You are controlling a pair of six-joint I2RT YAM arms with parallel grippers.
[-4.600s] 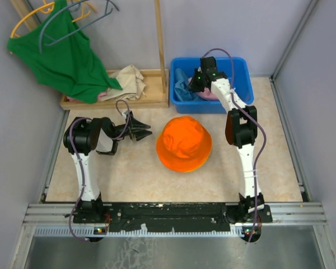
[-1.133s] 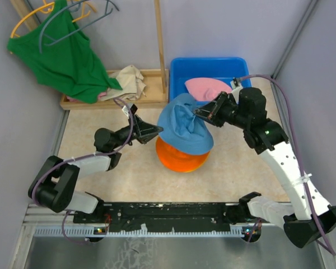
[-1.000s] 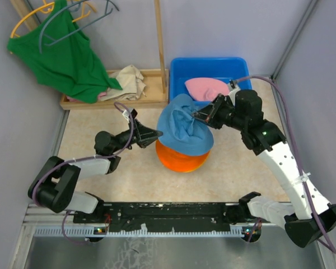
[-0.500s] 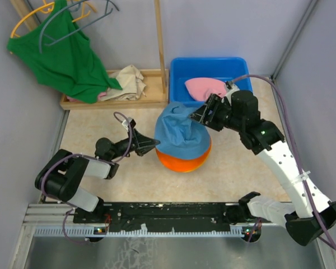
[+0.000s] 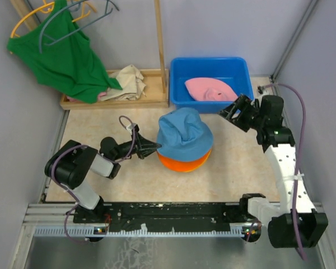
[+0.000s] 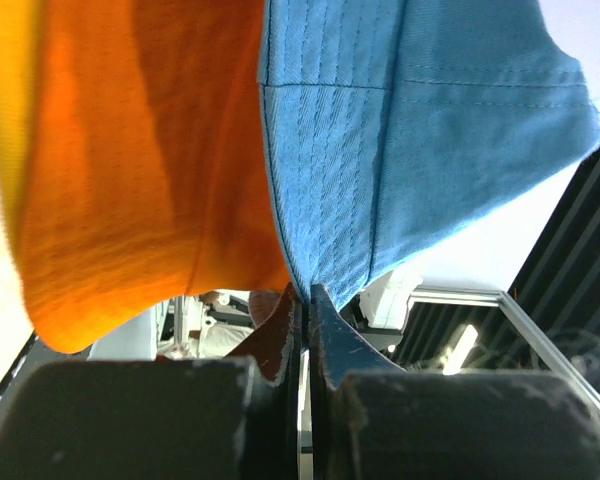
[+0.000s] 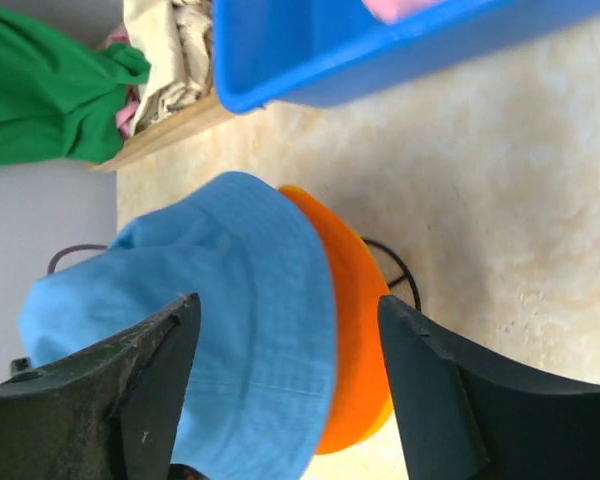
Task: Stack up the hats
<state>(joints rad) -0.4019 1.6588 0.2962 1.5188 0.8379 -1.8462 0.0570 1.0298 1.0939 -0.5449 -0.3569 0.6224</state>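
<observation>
A light blue hat sits crown-up on a bright orange hat at the middle of the floor. A yellow-orange edge shows beneath the orange one. My left gripper lies low at the stack's left side, shut on the light blue hat's brim, with the orange hat beside it. My right gripper hangs open to the right of the stack, holding nothing; it looks at the blue hat and the orange hat. A pink hat lies in the blue bin.
A wooden rack stands at the back left, with a green tank top on a hanger and a beige cloth on its base. Grey walls close in both sides. A purple cable loops over my left gripper by the stack.
My right gripper opened, let go of the light blue hat and drew back to the right. The blue hat dropped down over the orange one. My left gripper closed on the brim.
</observation>
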